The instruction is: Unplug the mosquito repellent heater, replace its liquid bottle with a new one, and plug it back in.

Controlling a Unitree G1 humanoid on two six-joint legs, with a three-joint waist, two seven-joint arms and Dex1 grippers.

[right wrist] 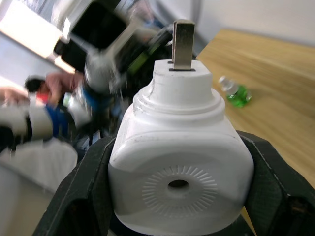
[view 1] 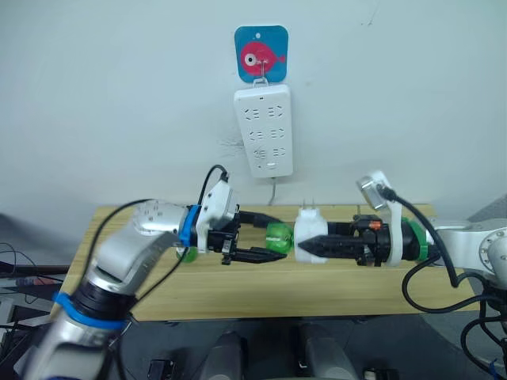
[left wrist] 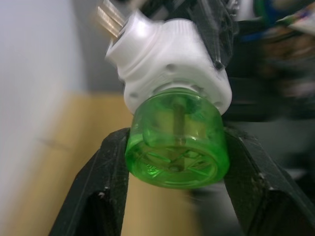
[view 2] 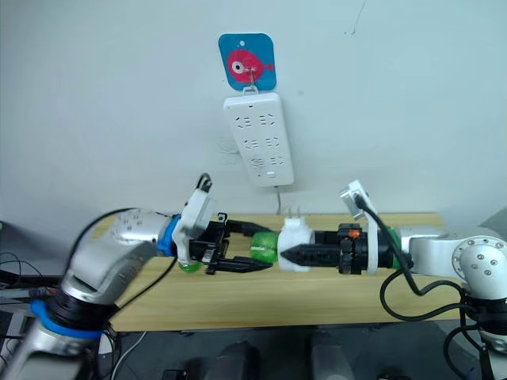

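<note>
Below the wall-hung power strip (view 1: 269, 131) and above the wooden table (view 1: 238, 297), the right gripper (view 1: 317, 246) is clamped on the mosquito repellent heater (view 1: 309, 233), while the left gripper (view 1: 272, 237) is closed around the green liquid bottle (view 1: 279, 237) seated in its base. If the left fingers (left wrist: 106, 182) slip on the smooth round bottle, it may not unscrew. The heater could also twist in the right gripper, or the freed bottle could drop onto the table beside the other green bottle (right wrist: 235, 92).

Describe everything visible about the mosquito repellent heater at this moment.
The mosquito repellent heater is a small white rounded plastic unit, unplugged, held above the wooden table by the right gripper. Its metal prongs point up; one face has a round vent hole. A green translucent bottle is still attached, clamped by the left gripper.
</note>
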